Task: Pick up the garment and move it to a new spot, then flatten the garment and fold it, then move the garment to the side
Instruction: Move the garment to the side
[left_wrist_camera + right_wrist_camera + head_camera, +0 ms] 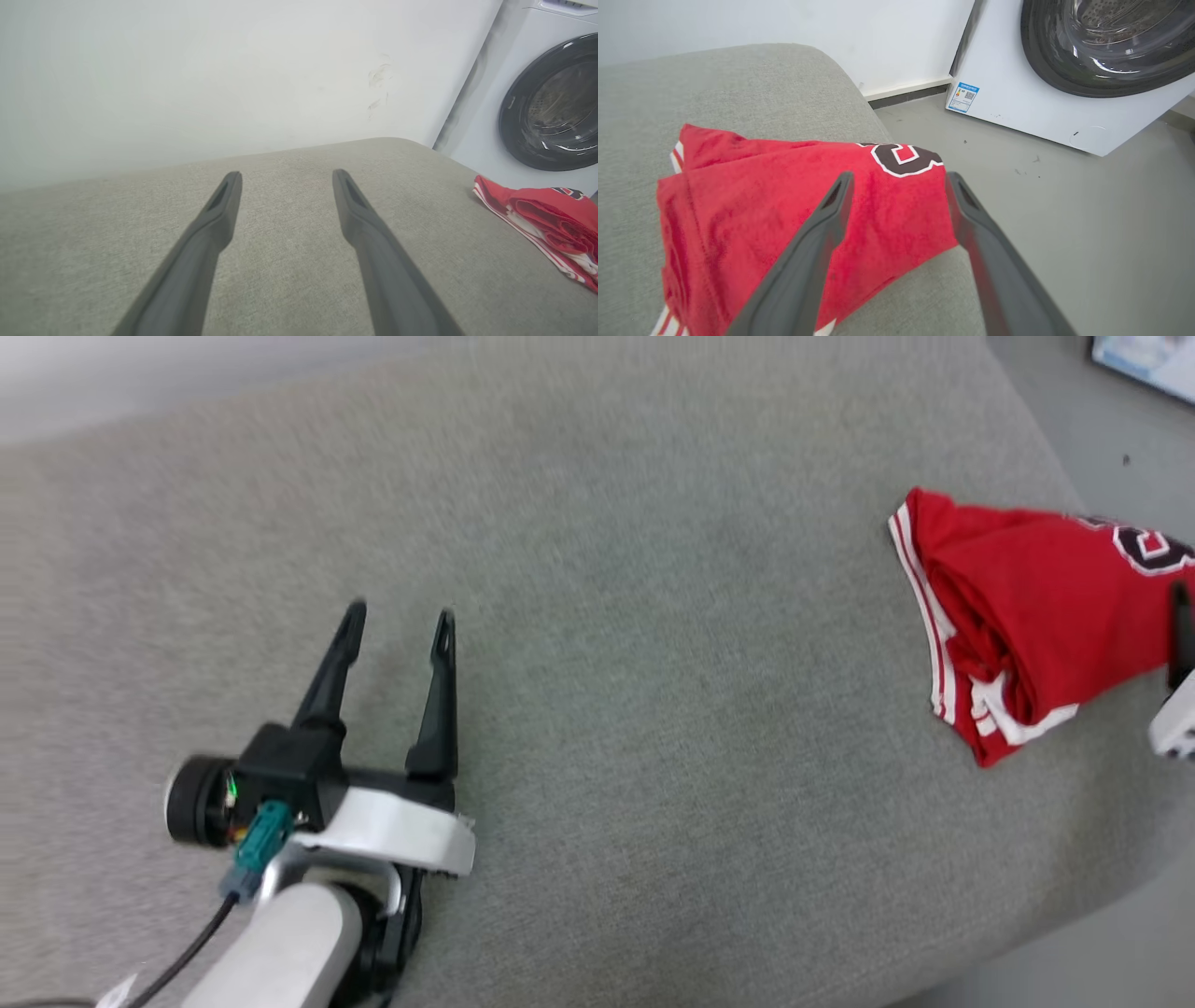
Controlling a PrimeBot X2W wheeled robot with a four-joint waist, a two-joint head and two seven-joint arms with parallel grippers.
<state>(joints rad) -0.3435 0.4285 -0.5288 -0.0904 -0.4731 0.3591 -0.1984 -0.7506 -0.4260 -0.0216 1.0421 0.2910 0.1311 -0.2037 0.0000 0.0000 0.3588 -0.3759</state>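
The garment (1027,607) is a red bundle with white-striped trim, lying folded near the right edge of the grey cushioned surface (653,709). It also shows at the right of the left wrist view (546,210). In the right wrist view, my right gripper (899,177) hovers open just above the garment (784,200), its two fingers spread over the red cloth beside a black, white-outlined numeral, holding nothing. One of its fingers (1182,630) shows at the right border of the head view. My left gripper (400,610) (286,173) stands open and empty over bare cushion, far left of the garment.
A white washing machine (1017,107) (481,140) with a dark round door stands on the grey floor (1064,210) beyond the cushion's right edge. A pale wall (233,70) runs behind the cushion. Wide bare cushion lies between the left gripper and the garment.
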